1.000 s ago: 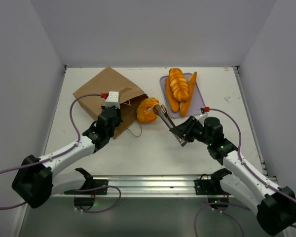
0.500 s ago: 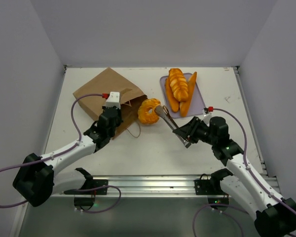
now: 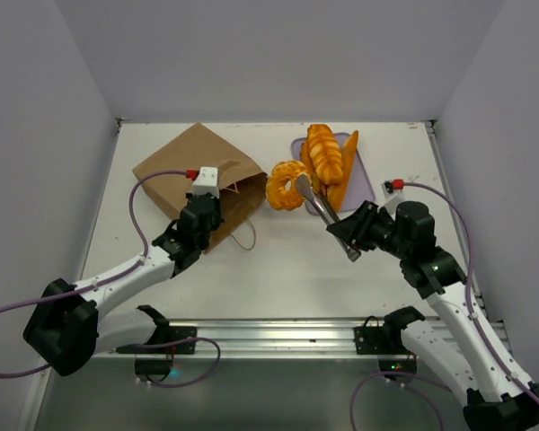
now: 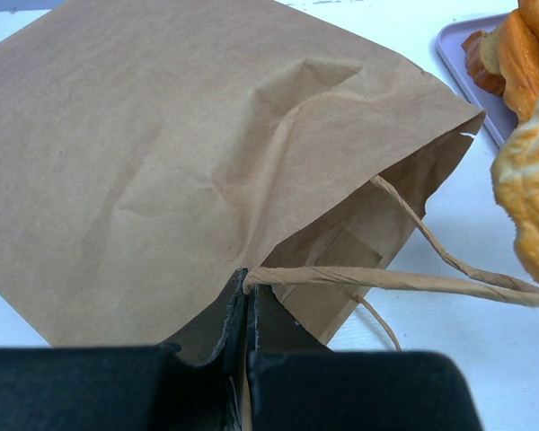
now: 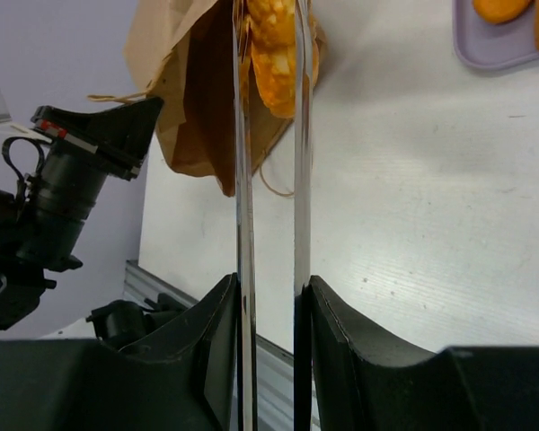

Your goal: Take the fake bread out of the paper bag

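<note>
Two arms were over the white table (image 3: 278, 269). The left gripper (image 4: 248, 301) had its fingers pressed together on the upper edge of the paper bag (image 3: 193, 171), right at the mouth, where one twisted paper handle (image 4: 404, 280) begins. The bag lay flat on its side at the left rear of the table, with its mouth turned to the right and its upper face creased. As far as the left wrist view reached into the opening, it showed only brown paper.

The right gripper (image 5: 269, 301) was clamped around the handle end of the metal tongs (image 3: 325, 213), which pointed away from it toward the bag. The tongs were squeezed nearly closed, their two arms running parallel with a narrow gap between them. Their tips pinched a ridged golden roll (image 3: 287, 185). That roll was fully outside the bag, between the bag's mouth and the left rim of the lavender tray (image 3: 366, 180), and near both. It was held clear of the table.

More of the fake bread lay on the tray: a plump ridged loaf (image 3: 324, 151) with long thin pieces (image 3: 345, 171) just beside it.
</note>
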Controlling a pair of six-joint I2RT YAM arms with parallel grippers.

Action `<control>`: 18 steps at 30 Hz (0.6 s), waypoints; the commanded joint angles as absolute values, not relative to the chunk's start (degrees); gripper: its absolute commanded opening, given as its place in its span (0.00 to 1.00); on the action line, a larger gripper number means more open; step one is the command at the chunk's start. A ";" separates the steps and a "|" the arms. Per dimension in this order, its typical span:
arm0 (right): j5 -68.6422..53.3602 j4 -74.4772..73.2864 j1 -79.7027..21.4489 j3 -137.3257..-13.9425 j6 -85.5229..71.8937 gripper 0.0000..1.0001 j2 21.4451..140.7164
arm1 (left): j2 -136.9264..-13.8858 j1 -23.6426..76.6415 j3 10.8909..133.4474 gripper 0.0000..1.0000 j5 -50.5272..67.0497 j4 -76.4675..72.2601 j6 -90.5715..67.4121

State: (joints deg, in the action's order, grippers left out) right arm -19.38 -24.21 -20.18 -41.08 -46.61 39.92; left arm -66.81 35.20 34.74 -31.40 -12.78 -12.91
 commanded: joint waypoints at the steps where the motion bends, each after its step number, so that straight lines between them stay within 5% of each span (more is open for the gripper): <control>1: -13.56 -28.02 -20.04 -47.01 -41.32 0.00 39.90 | -66.01 34.72 34.28 0.00 -33.05 -14.50 -13.89; 18: 6.92 -40.86 -20.04 -62.13 -27.43 0.00 42.80 | -65.13 34.72 33.75 0.00 -31.47 -14.76 -13.89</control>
